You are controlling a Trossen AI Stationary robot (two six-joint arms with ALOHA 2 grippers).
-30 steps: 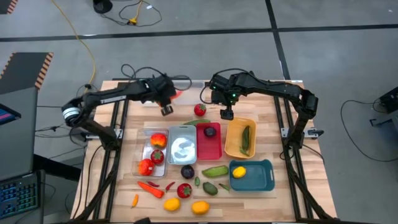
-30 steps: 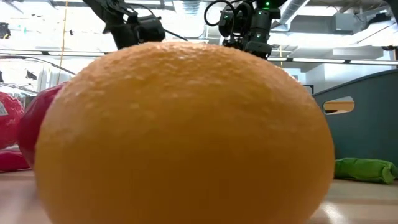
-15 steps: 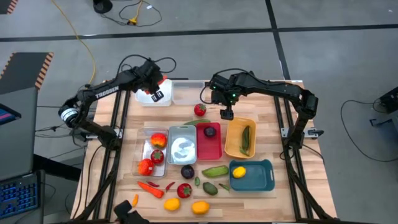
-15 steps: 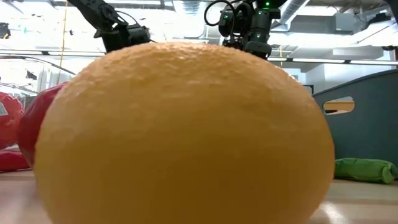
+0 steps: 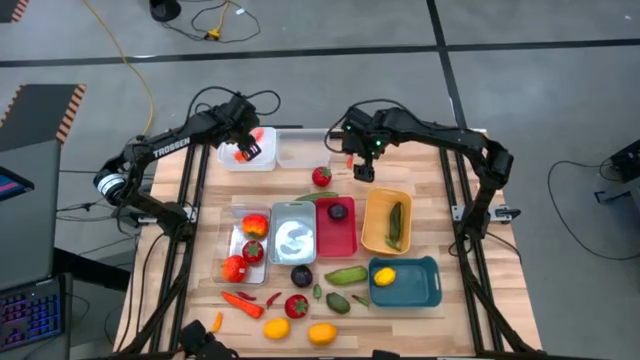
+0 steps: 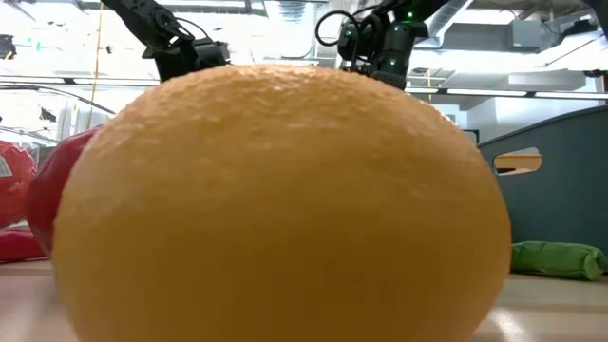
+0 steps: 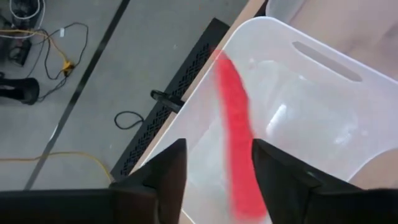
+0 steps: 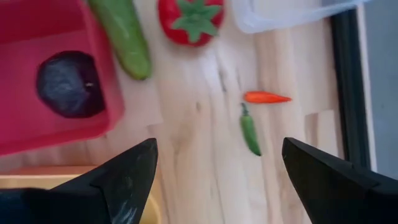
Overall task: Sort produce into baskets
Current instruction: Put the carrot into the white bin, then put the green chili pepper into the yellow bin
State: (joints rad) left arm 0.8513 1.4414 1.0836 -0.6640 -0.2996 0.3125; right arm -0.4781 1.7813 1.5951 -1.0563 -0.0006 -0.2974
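Note:
My left gripper [image 5: 246,150] hangs open over the white bin [image 5: 262,160] at the table's far left. A long red piece of produce [image 7: 235,134] shows blurred between its fingers, above the bin's floor [image 7: 311,118]. My right gripper [image 5: 361,168] is open and empty above the bare wood by a red tomato [image 5: 321,177]. Its wrist view [image 8: 219,146] shows the tomato [image 8: 189,18], a green cucumber [image 8: 124,37], a small orange chili [image 8: 266,97] and a green chili [image 8: 250,134] on the table. My left gripper stands with its fingers [image 7: 171,168] on either side of the blurred red piece. I cannot tell whether they touch it.
A clear bin [image 5: 300,148] stands beside the white one. Nearer stand a clear bin with tomatoes [image 5: 248,245], a silver bin [image 5: 292,232], a red bin [image 5: 345,240] with a plum, a yellow bin [image 5: 375,222] and a teal bin [image 5: 415,290]. Loose produce lies by the near edge; an orange [image 6: 285,199] fills the low view.
My left gripper has gone from above the table's far middle toward the far left, and now stands over the white bin. My right gripper has gone a little toward the far edge.

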